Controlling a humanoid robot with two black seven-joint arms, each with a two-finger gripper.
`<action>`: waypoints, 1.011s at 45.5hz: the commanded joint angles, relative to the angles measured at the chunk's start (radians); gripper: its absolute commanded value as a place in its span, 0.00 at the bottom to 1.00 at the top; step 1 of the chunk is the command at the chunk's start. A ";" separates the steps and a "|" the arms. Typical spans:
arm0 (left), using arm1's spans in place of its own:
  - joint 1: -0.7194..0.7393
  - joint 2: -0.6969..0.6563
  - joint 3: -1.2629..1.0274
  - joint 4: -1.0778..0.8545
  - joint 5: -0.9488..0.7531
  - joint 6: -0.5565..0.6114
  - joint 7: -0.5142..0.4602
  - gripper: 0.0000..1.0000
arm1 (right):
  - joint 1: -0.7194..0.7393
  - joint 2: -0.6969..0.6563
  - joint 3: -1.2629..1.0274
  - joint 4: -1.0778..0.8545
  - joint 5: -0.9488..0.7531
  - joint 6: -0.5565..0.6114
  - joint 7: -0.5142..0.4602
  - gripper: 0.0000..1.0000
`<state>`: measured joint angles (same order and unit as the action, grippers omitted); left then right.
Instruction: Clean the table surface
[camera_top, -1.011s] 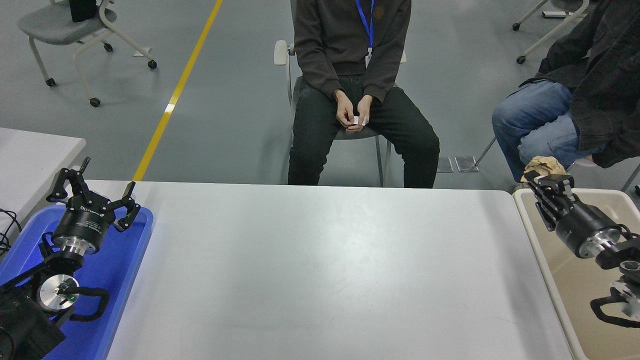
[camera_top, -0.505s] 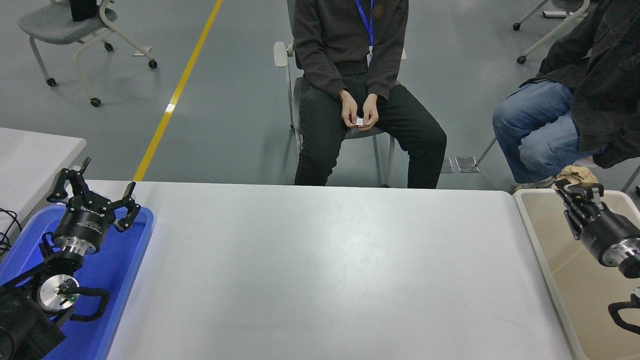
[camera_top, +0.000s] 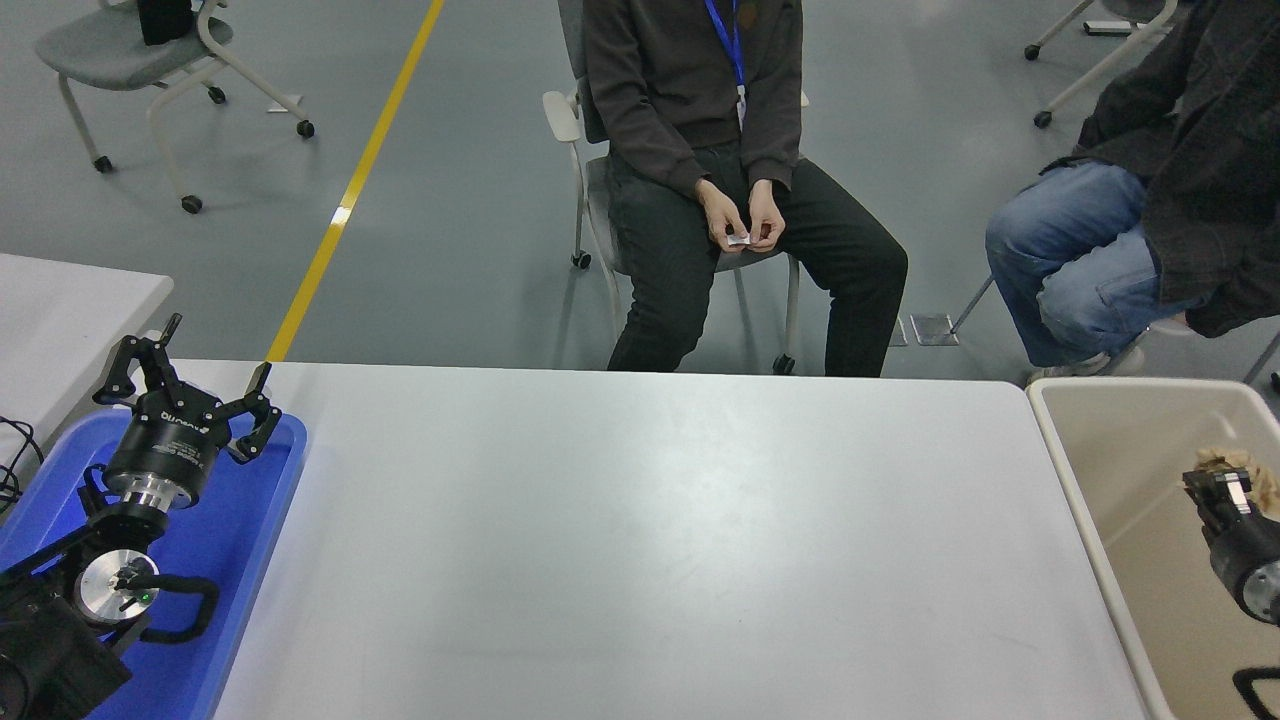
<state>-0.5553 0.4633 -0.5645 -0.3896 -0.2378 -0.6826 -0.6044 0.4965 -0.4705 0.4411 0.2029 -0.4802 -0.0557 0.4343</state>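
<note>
The right gripper (camera_top: 1222, 483) is clamped on a crumpled brown paper wad (camera_top: 1248, 468) – held inside the beige bin (camera_top: 1090, 470) just beside the surface's right edge. The wide white table surface (camera_top: 640, 540) fills the middle. The left gripper (camera_top: 190, 385) – fingers spread apart – hangs parked over the blue tray (camera_top: 240, 540).

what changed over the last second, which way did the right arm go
The right claw, shut on the brown crumpled paper, moved from the beige bin's far left corner rightward and toward the robot, lower over the bin; the paper is not let go. The seated person shifted slightly. The left claw stayed parked, open, over the blue tray; the table surface looks unchanged.
</note>
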 joint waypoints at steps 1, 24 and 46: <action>0.000 0.000 0.000 0.000 0.000 0.000 -0.001 1.00 | 0.013 0.078 -0.033 -0.163 0.023 0.011 -0.051 0.00; 0.000 0.000 0.000 0.000 0.000 0.000 0.000 1.00 | 0.016 0.098 -0.033 -0.169 0.037 -0.018 -0.091 0.00; 0.000 0.000 0.000 0.000 0.000 0.000 0.000 1.00 | 0.042 0.102 -0.096 -0.174 0.046 -0.032 -0.088 1.00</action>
<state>-0.5553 0.4632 -0.5645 -0.3896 -0.2378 -0.6826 -0.6054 0.5287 -0.3694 0.3727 0.0337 -0.4405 -0.0755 0.3468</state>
